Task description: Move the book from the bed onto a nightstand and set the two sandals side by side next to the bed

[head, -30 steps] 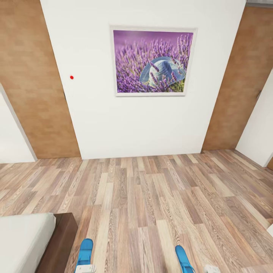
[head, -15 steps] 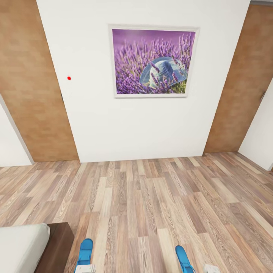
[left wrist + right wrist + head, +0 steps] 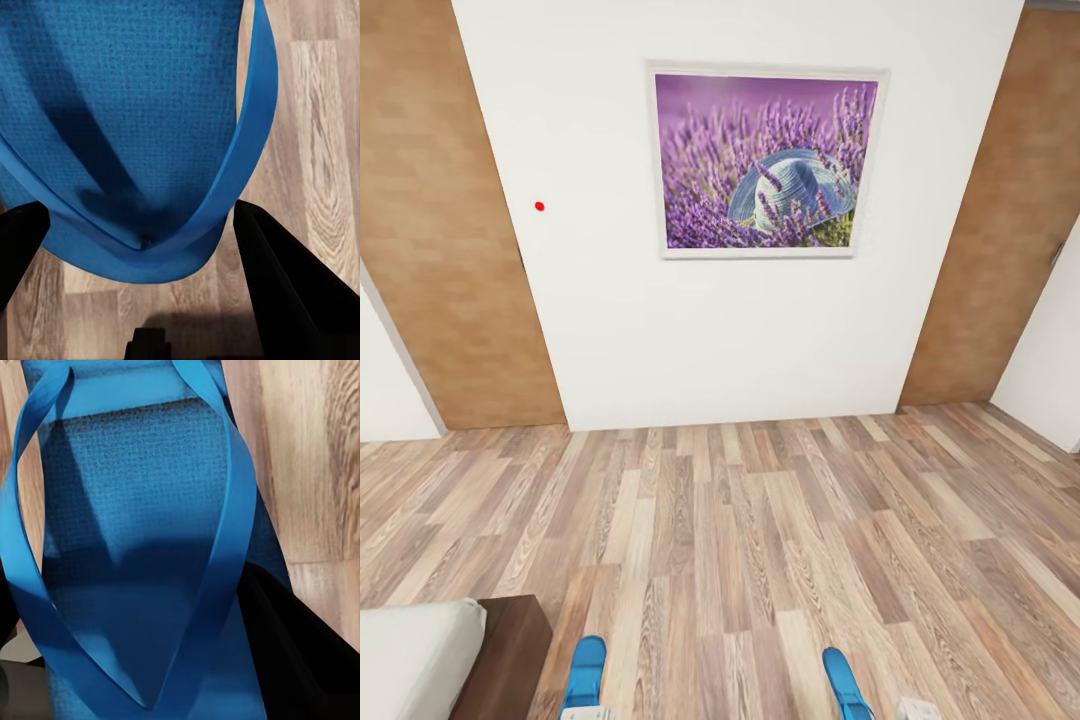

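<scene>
Each arm carries one blue sandal low over the floor beside the bed: the left sandal sits between the dark left fingers, the right sandal against the right fingers, both pairs closed on them. Held by toe ends or straps, either could swing or slip out crooked. Both long axes point away from the bed's corner toward the wall.

The wall was plain white, bearing a picture of purple lavender with a blue striped hat. Both doors were warm brown. The floor showed grey-brown wood grain. Both sandals were bright blue.
</scene>
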